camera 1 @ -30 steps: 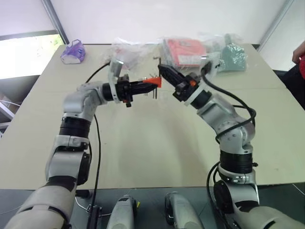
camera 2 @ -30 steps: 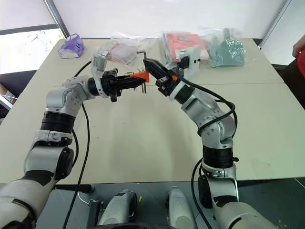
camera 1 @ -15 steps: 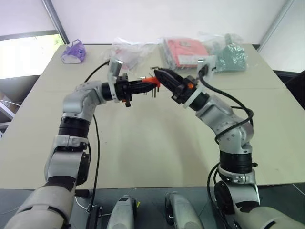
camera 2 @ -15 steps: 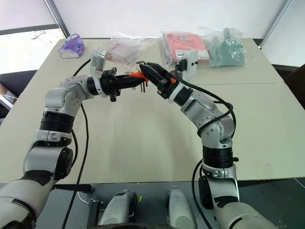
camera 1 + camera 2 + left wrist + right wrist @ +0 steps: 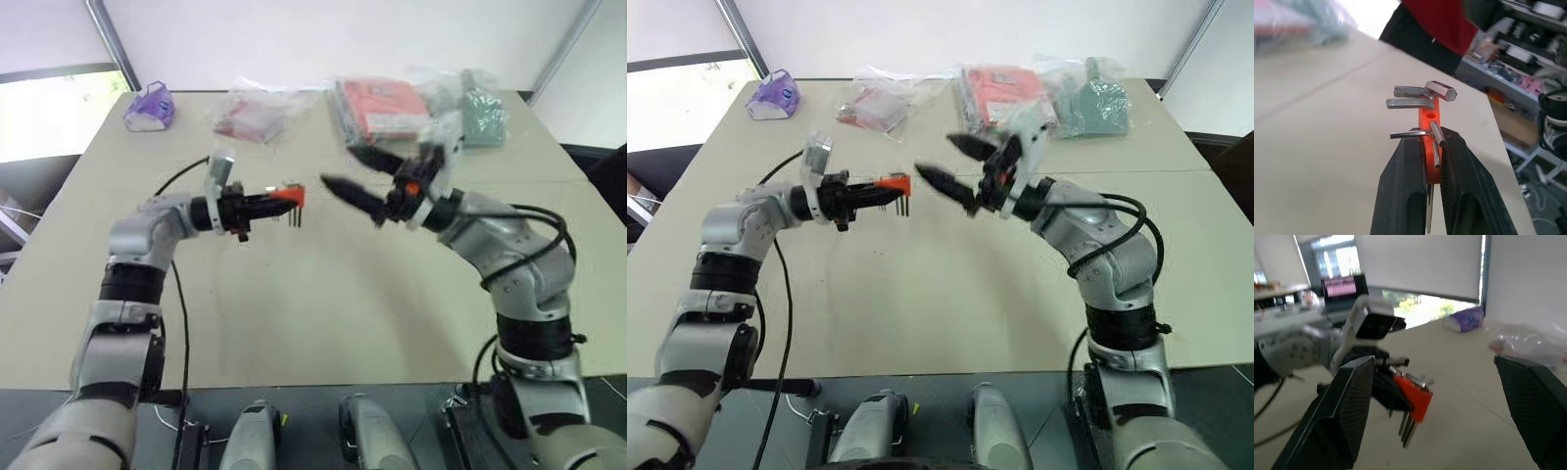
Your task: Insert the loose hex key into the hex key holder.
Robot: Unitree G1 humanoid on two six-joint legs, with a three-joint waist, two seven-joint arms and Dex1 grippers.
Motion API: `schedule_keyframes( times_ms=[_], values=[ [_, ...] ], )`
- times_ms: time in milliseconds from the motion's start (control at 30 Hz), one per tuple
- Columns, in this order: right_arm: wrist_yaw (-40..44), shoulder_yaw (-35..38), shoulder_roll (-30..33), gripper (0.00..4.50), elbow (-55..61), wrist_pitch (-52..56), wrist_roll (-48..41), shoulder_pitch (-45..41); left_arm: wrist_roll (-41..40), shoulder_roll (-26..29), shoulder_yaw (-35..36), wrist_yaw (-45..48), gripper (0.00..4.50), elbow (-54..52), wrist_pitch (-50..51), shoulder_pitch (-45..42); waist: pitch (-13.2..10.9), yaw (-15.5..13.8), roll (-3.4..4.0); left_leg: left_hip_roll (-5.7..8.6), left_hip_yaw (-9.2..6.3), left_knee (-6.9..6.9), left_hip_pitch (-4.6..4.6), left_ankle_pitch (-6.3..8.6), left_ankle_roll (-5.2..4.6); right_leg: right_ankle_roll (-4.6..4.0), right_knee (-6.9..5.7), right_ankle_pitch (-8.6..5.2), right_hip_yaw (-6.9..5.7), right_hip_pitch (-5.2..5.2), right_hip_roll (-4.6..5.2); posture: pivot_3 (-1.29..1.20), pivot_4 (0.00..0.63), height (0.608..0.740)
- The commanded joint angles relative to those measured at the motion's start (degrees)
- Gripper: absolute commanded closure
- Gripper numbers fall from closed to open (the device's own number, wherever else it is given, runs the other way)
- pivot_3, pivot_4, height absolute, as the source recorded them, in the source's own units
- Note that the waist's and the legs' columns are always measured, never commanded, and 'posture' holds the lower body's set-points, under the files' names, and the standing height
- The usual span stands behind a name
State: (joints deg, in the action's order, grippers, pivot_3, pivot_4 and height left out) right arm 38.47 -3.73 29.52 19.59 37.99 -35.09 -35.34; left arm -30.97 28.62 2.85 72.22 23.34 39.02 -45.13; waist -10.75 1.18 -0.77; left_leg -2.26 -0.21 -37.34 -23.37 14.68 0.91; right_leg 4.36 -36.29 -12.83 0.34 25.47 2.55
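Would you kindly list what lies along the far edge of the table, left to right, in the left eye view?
Purple packet → clear bag with red contents → big red packet → green bagged item.

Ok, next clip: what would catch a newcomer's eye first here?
The orange hex key holder stands out, clamped in the left gripper above the middle of the beige table, with metal keys hanging from it. Just to its right, the right gripper faces it with its black fingers spread wide and nothing between them. Plastic-wrapped packets lie along the far edge.
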Motion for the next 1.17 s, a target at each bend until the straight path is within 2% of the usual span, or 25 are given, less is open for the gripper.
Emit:
schedule_keyframes(
  times_ms=[33,133,233,333,467,533,567,767,900,1033,1167],
  values=[
    [5.87,-5.68,4.21,0.47,3.17,-4.22,5.97,0.8,-3.02,1.64,3.62,-3.81,4.5,-2.83,6.43,2.56,-0.01,-0.04,-0.01,0.0,-0.02,-0.03,0.0,0.0,0.0,0.0,-0.03,0.0,-0.01,0.0,0.0,0.0,0.15,0.74],
    [8.96,-9.1,6.36,0.47,2.71,-6.78,9.72,1.29,-3.42,2.28,4.9,-6.84,4.5,-1.95,10.0,5.21,-0.01,-0.2,-0.02,0.0,-0.02,-0.12,0.0,0.0,0.0,0.0,-0.03,0.0,-0.01,-0.02,0.0,0.0,0.15,0.74],
    [9.72,-10.02,5.31,0.47,1.62,-8.04,11.01,1.61,-2.89,2.88,5.41,-8.65,4.5,0.91,11.93,6.88,-0.01,-0.3,-0.02,0.0,-0.02,-0.25,0.0,0.0,0.0,0.0,-0.03,0.0,-0.01,-0.08,0.0,0.0,0.15,0.74],
    [9.95,-10.74,3.86,0.47,0.43,-8.99,12.37,1.48,-1.91,1.58,7.11,-12.69,4.5,7.25,10.97,6.11,-0.01,-0.4,-0.03,0.0,-0.02,-0.39,0.0,0.0,0.0,0.0,-0.04,0.0,-0.01,-0.14,0.0,0.0,0.15,0.74],
    [10.09,-10.94,2.44,0.47,-0.43,-9.53,13.6,1.3,0.78,0.87,5.98,-14.04,4.5,13.93,7.85,4.97,0.0,-0.59,-0.05,0.01,-0.02,-0.53,-0.02,0.0,0.0,0.0,-0.05,0.01,-0.02,-0.19,0.02,0.0,0.15,0.74],
    [10.22,-10.88,2.18,0.44,-0.49,-9.63,14.08,1.46,2.36,0.86,5.01,-13.89,3.57,16.07,5.73,4.72,0.02,-0.58,-0.07,0.02,-0.02,-0.58,-0.03,0.0,0.0,0.0,-0.05,0.01,-0.03,-0.24,0.06,0.0,0.15,0.74],
    [10.26,-10.82,2.12,0.44,-0.56,-9.66,14.33,1.54,2.54,0.82,5.26,-13.73,3.28,17.24,5.29,4.35,0.02,-0.54,-0.07,0.02,-0.02,-0.59,-0.03,0.0,0.0,-0.01,-0.04,0.01,-0.02,-0.25,0.06,0.0,0.15,0.74],
    [10.5,-10.3,2.22,0.44,-0.16,-9.35,15.07,2.29,7.39,2.15,3.88,-14.49,0.28,20.48,-3.66,4.56,0.04,-0.46,-0.06,0.01,-0.02,-0.59,0.28,0.0,0.01,-0.08,-0.1,0.02,-0.02,-0.52,0.04,0.0,0.15,0.74],
    [10.68,-10.02,3.23,0.44,0.46,-9.33,15.72,3.44,13.33,5.63,2.15,-17.29,0.28,21.87,-14.73,6.16,0.06,0.27,-0.09,-0.05,0.02,-0.48,1.02,0.01,0.01,-0.33,-0.03,-0.12,-0.01,-1.13,0.01,0.0,0.15,0.74],
    [11.41,-9.09,5.53,0.44,0.83,-9.43,16.6,5.12,18.43,10.59,0.93,-18.47,0.28,15.48,-24.94,10.29,0.06,1.09,-0.09,-0.1,0.1,-0.2,1.03,0.01,0.02,-0.31,-0.03,-0.09,0.03,-0.99,0.0,0.0,0.15,0.74],
    [9.14,-6.8,6.18,0.44,-0.08,-10.29,17.93,6.67,16.77,11.23,4.24,-21.47,0.28,4.49,-26.24,15.09,0.06,1.01,-0.09,-0.1,0.16,0.11,0.97,0.01,0.02,-0.16,-0.01,-0.01,0.07,-0.8,0.01,0.0,0.15,0.74]
  ],
)
